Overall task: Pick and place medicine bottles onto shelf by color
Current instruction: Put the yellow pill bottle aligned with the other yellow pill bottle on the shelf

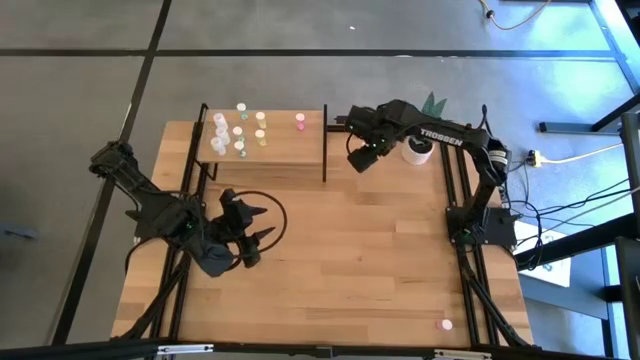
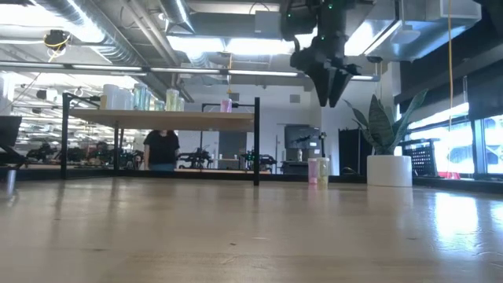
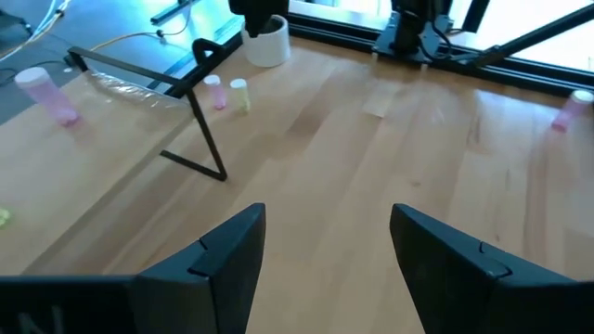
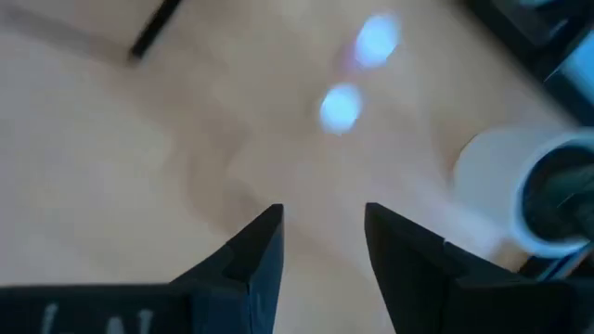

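The shelf point(image 1: 262, 150) at the far side of the wooden surface point(image 1: 350, 260) carries most of the medicine bottles point(image 1: 240, 128), apparently sorted by body colour. Just right of the shelf, the right claw point(image 1: 358, 160) hangs spread and empty above two bottles point(image 3: 227, 93), likely lining up a pick. Near the shelf's front-left corner, the left claw point(image 1: 262, 222) waits, spread and empty.

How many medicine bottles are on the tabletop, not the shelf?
3. A pink bottle and a yellow bottle stand together between the shelf and the plant pot; a second pink bottle sits at the table's right corner opposite the shelf. Arms may hide more.
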Controlling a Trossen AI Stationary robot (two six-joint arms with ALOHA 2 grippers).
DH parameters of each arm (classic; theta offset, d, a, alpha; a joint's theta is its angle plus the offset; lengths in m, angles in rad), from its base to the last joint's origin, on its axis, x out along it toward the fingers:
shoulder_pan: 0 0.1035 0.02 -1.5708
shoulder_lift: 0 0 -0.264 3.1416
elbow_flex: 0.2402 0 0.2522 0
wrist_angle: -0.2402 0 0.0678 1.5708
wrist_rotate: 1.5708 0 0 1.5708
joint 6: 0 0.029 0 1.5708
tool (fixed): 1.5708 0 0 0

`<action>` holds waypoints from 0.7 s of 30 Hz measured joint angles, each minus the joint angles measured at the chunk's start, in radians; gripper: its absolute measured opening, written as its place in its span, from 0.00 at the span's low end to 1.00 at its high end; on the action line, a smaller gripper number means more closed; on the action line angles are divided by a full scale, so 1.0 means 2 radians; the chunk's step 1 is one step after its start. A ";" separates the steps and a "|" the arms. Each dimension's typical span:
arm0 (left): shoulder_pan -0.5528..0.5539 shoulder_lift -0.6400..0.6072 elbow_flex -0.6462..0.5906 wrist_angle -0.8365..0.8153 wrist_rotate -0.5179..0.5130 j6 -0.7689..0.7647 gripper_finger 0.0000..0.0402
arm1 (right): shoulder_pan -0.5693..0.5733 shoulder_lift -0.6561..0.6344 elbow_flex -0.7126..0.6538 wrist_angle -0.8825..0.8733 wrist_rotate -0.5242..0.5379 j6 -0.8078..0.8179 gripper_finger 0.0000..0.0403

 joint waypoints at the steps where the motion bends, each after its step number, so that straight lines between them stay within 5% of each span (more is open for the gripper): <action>1: 0.003 0.000 0.000 0.000 0.000 0.000 0.56 | -0.002 0.000 0.000 0.011 0.014 0.000 0.38; 13: 0.022 0.000 0.000 -0.003 -0.001 0.000 0.56 | -0.016 0.015 0.000 0.041 0.000 -0.063 0.39; 21: 0.023 0.000 0.000 -0.003 -0.001 -0.001 0.56 | -0.022 0.048 0.000 0.040 0.005 -0.068 0.49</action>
